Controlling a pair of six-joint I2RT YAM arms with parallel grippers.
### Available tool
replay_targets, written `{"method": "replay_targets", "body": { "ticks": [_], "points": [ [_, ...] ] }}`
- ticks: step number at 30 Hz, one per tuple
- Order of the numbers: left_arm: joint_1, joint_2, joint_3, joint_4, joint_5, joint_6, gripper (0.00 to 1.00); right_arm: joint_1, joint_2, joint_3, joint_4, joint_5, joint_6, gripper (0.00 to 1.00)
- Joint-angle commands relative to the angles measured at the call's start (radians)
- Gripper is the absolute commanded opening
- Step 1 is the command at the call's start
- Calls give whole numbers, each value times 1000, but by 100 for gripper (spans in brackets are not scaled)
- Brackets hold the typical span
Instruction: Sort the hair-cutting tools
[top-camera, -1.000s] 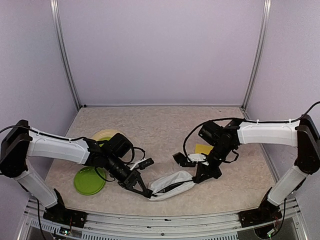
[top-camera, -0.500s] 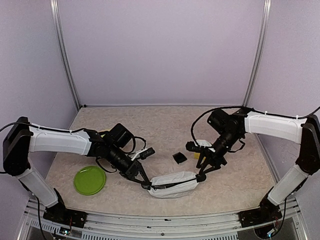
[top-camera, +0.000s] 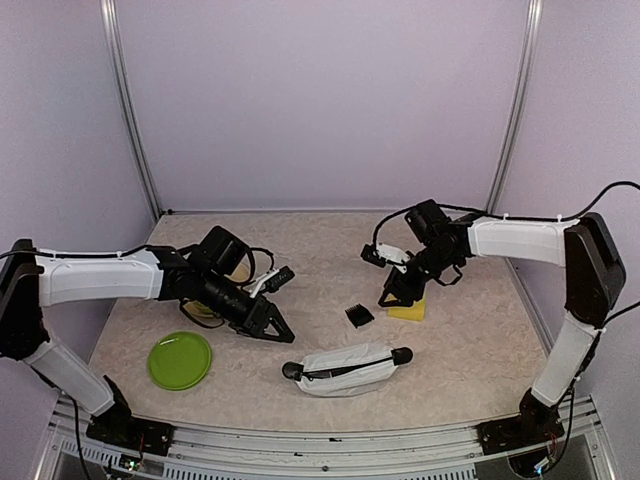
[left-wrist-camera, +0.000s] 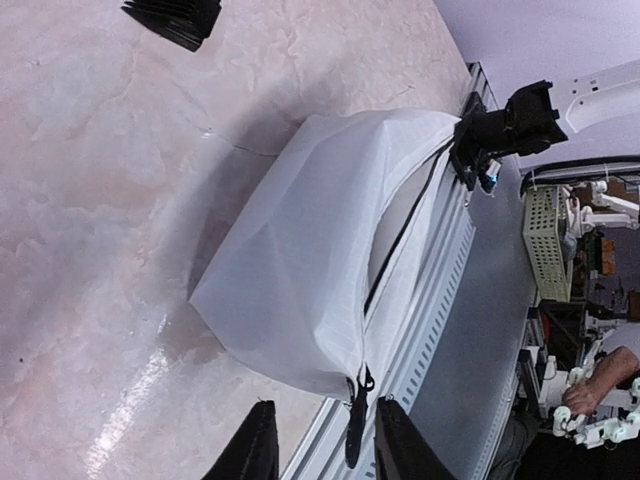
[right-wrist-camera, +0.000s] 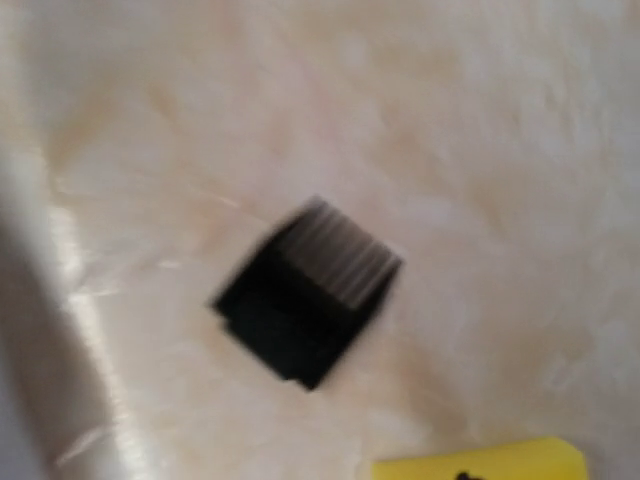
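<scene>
Left wrist view: the left gripper (left-wrist-camera: 325, 450) stands slightly parted and empty, just short of the white zip pouch (left-wrist-camera: 320, 250). How wide the right gripper (top-camera: 392, 295) stands I cannot tell. Near it the comb guard (right-wrist-camera: 305, 290), small, black and apparently ribbed though blurred, lies on the table (top-camera: 300, 250) beside a yellow piece (right-wrist-camera: 480, 465).

Quick tally from us: we count one white zip pouch (top-camera: 345, 368) on the desk (top-camera: 320, 250), and it has two black ends, one left and one right. Then one small black comb guard (top-camera: 359, 315); the right wrist view shows just that single one too. One green plate (top-camera: 180, 360) near left. One flat yellow piece (top-camera: 407, 311) over on the right. Looks like one pale bowl (top-camera: 241, 269), though it's mostly hidden, so we're not sure. And two robot arms: left arm (top-camera: 100, 280), right arm (top-camera: 520, 240).
</scene>
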Motion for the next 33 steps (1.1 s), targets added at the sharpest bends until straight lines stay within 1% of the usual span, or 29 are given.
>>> {"method": "replay_targets", "body": {
  "ticks": [1, 3, 5, 7, 8, 9, 10, 11, 14, 21, 25, 28, 31, 33],
  "points": [
    [5, -72, 21, -19, -124, -14, 40, 62, 97, 29, 67, 98, 94, 58],
    [12, -98, 23, -9, -184, -33, 45, 87, 134, 48, 64, 110, 101, 59],
    [21, -115, 28, -16, -288, -71, 47, 105, 174, 81, 49, 125, 117, 61],
    [37, -122, 30, -31, -406, -102, 48, 113, 195, 99, 57, 131, 152, 70],
    [44, -125, 34, -44, -458, -120, 48, 121, 202, 105, 65, 155, 170, 73],
    [47, -127, 36, -55, -505, -133, 49, 129, 210, 112, 67, 181, 179, 81],
    [48, -130, 39, -61, -547, -143, 49, 137, 222, 124, 64, 196, 184, 97],
    [48, -132, 42, -65, -583, -153, 49, 141, 233, 136, 58, 204, 199, 100],
    [49, -148, 44, -46, -647, -177, 50, 162, 255, 153, 58, 239, 218, 100],
    [51, -137, 69, -35, -642, -164, 50, 195, 360, 205, 29, 327, 270, 100],
    [51, -137, 69, -28, -638, -160, 50, 195, 376, 213, 18, 345, 278, 100],
    [51, -140, 69, -22, -648, -153, 50, 194, 367, 190, 9, 370, 257, 100],
    [51, -139, 67, -12, -657, -149, 50, 193, 351, 142, -5, 358, 231, 100],
    [50, -136, 67, -2, -657, -146, 50, 179, 342, 116, -24, 304, 234, 100]
  ]
}}
